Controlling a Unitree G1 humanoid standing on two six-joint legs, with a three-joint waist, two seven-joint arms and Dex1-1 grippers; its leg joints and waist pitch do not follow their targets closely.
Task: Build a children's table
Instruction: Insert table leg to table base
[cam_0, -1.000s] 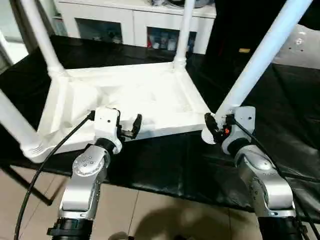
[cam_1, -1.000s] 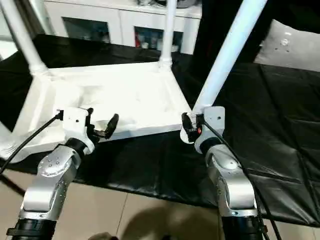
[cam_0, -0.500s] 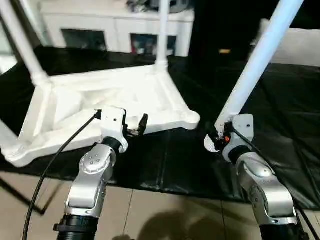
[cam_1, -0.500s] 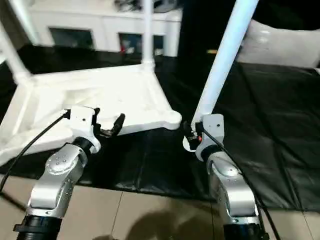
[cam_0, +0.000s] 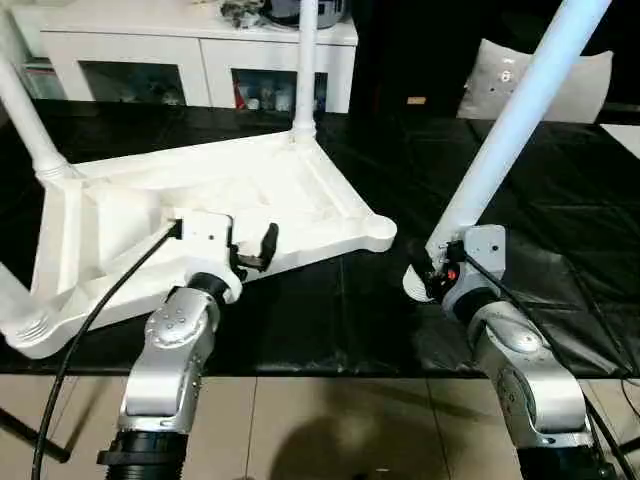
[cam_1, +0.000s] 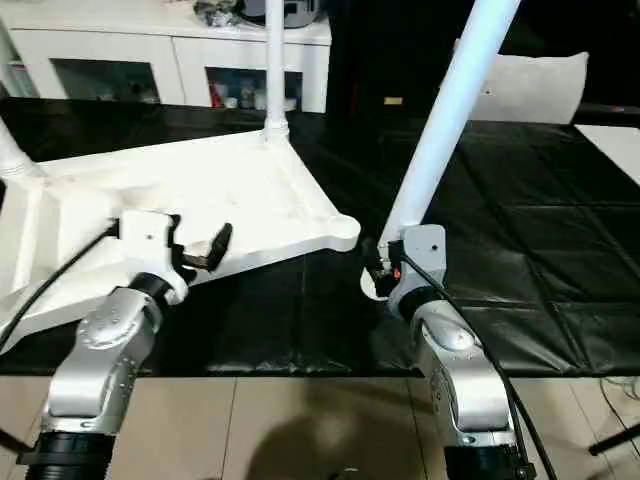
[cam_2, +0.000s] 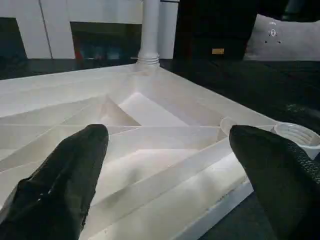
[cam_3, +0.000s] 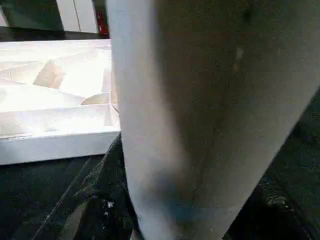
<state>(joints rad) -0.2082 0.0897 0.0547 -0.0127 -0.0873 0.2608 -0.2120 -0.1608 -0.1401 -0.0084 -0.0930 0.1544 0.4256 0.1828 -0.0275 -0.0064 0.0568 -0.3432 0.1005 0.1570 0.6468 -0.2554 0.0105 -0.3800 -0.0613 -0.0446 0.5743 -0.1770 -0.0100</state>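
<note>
Right gripper (cam_0: 432, 272) clamps loose leg (cam_0: 510, 130) beside empty socket (cam_0: 380, 232); left gripper (cam_0: 250, 250) wide over top (cam_0: 120, 220)

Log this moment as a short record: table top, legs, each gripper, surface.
table top: upside down, ribbed underside up
fitted legs: three, one at the far corner
empty socket: near corner, beside the loose leg
loose leg: tilted, lower end off the table top
right gripper: shut on the loose leg
left gripper: open, at the top's near edge, holding nothing
surface: black sheet
</note>
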